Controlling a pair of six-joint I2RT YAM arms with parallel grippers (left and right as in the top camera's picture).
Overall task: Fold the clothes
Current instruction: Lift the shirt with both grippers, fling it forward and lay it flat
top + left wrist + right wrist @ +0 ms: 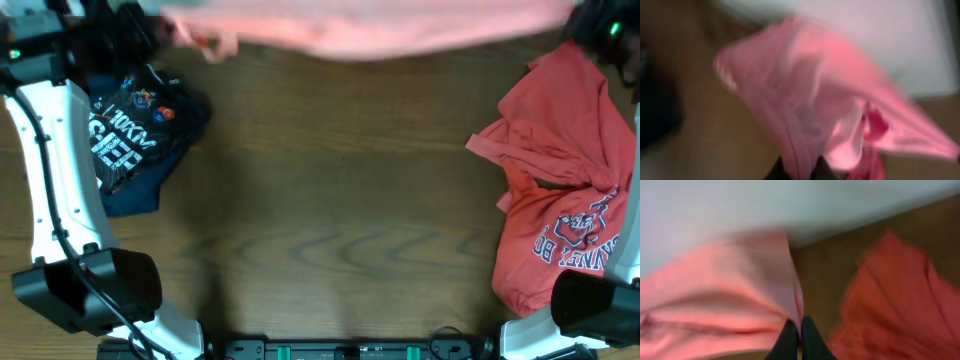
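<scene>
The light salmon-pink T-shirt (370, 28) hangs stretched and blurred across the far edge of the table, held up between both arms. My left gripper (801, 167) is shut on one end of the salmon-pink shirt (805, 100); in the overhead view it is at the far left, mostly hidden. My right gripper (799, 330) is shut on a thin edge of the same shirt (725, 305), at the far right. The shirt's lettering is not visible.
A darker coral-red shirt (560, 180) lies crumpled at the right, also in the right wrist view (890, 295). Navy-black garments with white print (130, 140) lie at the left beside the left arm. Wooden tabletop (340, 200) lies between them.
</scene>
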